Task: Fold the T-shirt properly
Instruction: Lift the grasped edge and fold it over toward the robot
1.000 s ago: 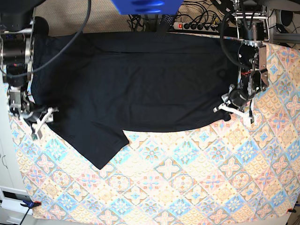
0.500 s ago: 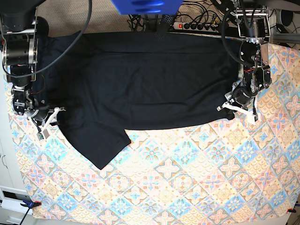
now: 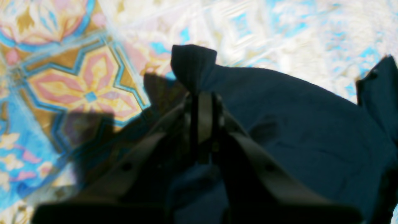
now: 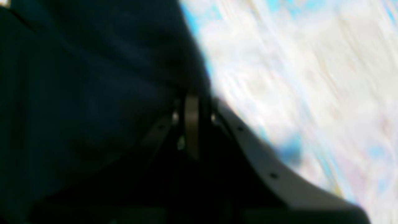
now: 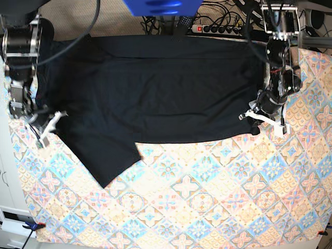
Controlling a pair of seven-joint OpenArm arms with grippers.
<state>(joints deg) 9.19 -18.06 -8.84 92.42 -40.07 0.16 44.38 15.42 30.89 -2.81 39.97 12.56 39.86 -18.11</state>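
Note:
The black T-shirt (image 5: 166,88) lies spread flat across the far half of the table, one sleeve (image 5: 106,155) pointing toward the near left. At the shirt's right lower corner my left gripper (image 5: 262,118) is shut on the cloth. In the left wrist view its jaws (image 3: 202,99) are pressed together, and a tuft of the T-shirt (image 3: 192,62) sticks out past them. My right gripper (image 5: 47,126) sits at the shirt's left edge beside the sleeve. The right wrist view shows that gripper (image 4: 192,104) shut, with the dark T-shirt (image 4: 93,87) bunched at its tips.
A colourful patterned tablecloth (image 5: 207,207) covers the table, bare in the near half. Behind the shirt lie a power strip (image 5: 218,28) with cables and a blue object (image 5: 161,6). The table's left edge runs close to my right arm.
My right gripper has gone from open to shut at the shirt's left edge and shifted slightly left, drawing the sleeve with it. The left gripper has stayed shut on its corner.

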